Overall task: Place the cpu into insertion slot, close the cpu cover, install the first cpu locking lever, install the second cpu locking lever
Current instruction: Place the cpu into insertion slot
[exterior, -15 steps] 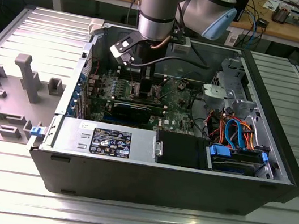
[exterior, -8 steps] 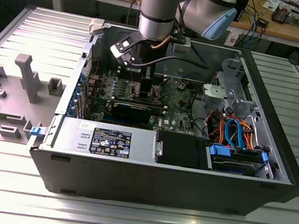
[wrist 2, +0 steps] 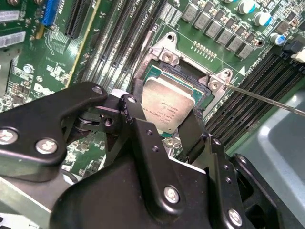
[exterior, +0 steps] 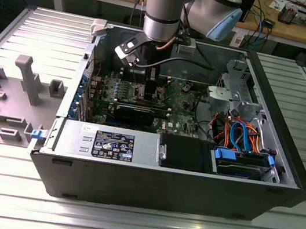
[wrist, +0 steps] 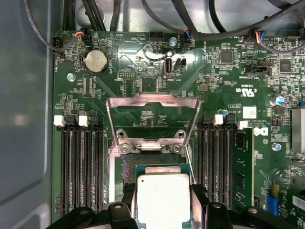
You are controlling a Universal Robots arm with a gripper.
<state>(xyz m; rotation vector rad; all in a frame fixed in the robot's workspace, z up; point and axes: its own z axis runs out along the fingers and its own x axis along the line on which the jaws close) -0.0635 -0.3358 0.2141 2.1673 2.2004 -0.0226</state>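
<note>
Silver-grey cpu [wrist 2: 167,106], 1, held btwn 2 fingers [wrist 2: 143,143].

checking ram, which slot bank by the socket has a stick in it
The bank away from the grey case wall: its outermost slot holds a green module; the other bank is empty.

The robot's claw [wrist 2: 162,112] has matt black fingers [wrist 2: 138,129] studded with shiny metal screw heads [wrist 2: 171,193]. Between them, the small square cpu [wrist: 163,200] shows a dull, silver-grey metal top. Just beyond the claw, the thin silvery metal cpu cover frame [wrist: 152,100] gleams, bare and smooth. Glossy green circuit board [wrist: 143,62] surrounds it; matt dark plastic memory slots [wrist: 81,171] flank the claw.
</note>
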